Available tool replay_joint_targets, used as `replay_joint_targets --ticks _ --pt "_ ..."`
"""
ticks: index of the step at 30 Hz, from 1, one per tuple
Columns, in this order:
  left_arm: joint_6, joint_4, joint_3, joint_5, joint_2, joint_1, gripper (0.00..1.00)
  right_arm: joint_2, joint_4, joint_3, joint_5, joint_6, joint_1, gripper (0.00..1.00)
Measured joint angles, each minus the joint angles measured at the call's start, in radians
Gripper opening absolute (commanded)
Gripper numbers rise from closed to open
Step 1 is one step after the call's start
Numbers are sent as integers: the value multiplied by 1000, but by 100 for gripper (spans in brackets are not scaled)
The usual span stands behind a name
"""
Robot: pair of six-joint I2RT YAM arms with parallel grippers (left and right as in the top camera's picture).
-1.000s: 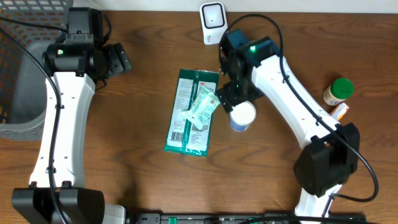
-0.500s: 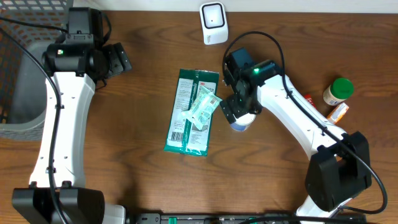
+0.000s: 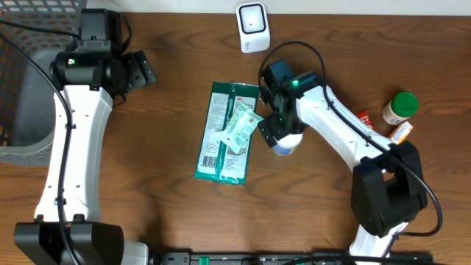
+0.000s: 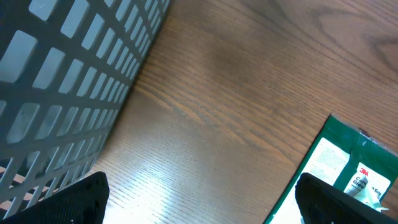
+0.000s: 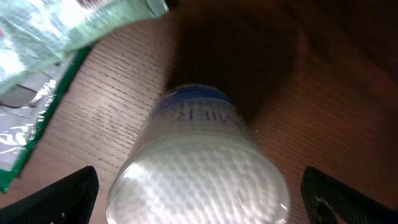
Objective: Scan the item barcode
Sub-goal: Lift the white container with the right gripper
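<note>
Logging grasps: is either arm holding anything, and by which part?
Nothing is held. The right gripper stands open over the white tub; the left gripper hangs open.

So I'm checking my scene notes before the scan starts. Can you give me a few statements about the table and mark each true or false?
1. The right end effector is open over the white tub. True.
2. The left end effector holds the green packet. False: it is open and empty, near the basket and apart from the packet.
3. A small packet lies on top of the green packet. True.
4. The scanner sits inside the basket. False: it stands on the table at the far edge, well away from the basket.
</note>
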Motion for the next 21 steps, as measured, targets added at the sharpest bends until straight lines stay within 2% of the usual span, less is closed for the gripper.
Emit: replay_joint_targets --ticks 8,21 --pt "0 0 0 0 0 0 96 6 -29 -6 -15 -2 0 99" --pt "0 0 0 0 0 0 96 7 59 -84 -18 -2 0 98"
